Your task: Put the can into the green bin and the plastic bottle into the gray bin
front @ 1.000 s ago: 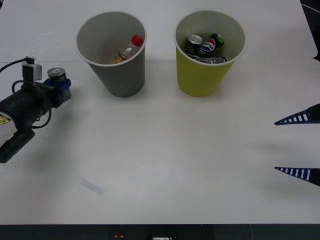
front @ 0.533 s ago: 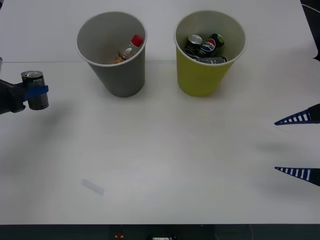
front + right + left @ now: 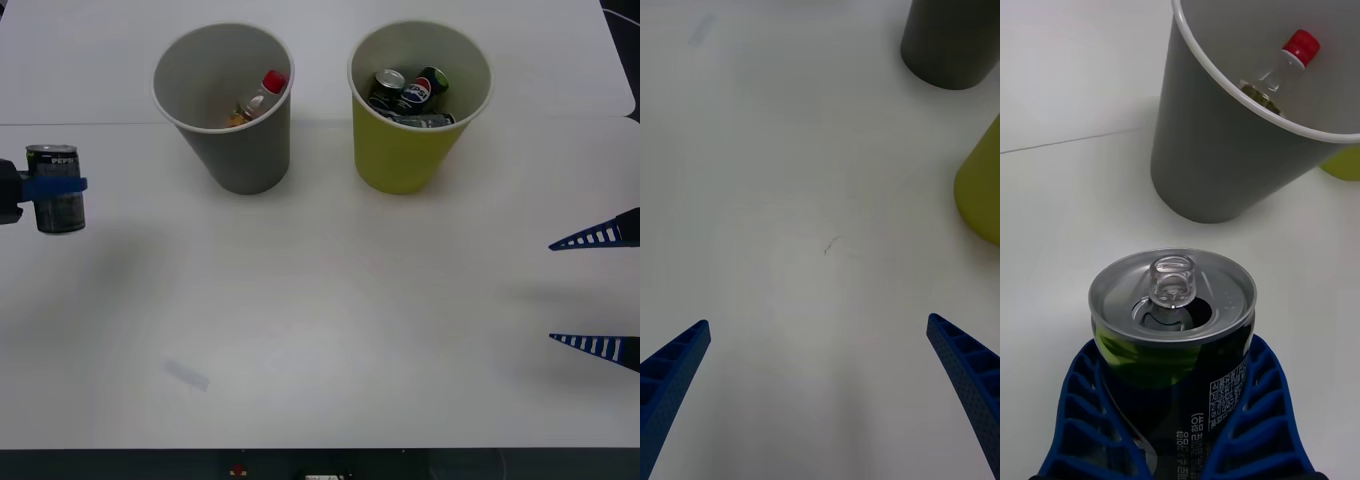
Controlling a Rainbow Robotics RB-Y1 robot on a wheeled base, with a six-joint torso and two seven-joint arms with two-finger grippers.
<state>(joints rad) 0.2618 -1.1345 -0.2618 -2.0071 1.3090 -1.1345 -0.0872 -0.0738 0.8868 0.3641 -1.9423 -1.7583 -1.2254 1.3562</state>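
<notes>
The can (image 3: 57, 198), dark gray with a silver top, hangs upright at the far left, well left of the gray bin (image 3: 240, 150). My left gripper (image 3: 55, 187) is shut on it, its blue fingers (image 3: 1255, 405) wrapping the can (image 3: 1172, 322) in the left wrist view. The plastic bottle (image 3: 258, 98), red-capped, lies inside the gray bin (image 3: 1217, 165) and leans on its wall (image 3: 1281, 64). The green bin (image 3: 400, 155) stands to the right of the gray one. My right gripper (image 3: 600, 290) rests open at the right edge, with bare table between its fingers (image 3: 970, 382).
The green bin holds several cans, among them a black one with a round Pepsi logo (image 3: 428, 88). A faint smudge (image 3: 186, 374) marks the white table near the front. The right wrist view shows the bases of the gray bin (image 3: 951, 45) and the green bin (image 3: 981, 187).
My left arm has drawn back to the left edge with the can in its grip. The can has moved left and nearer to me and now stands upright. The right arm has stayed put.
</notes>
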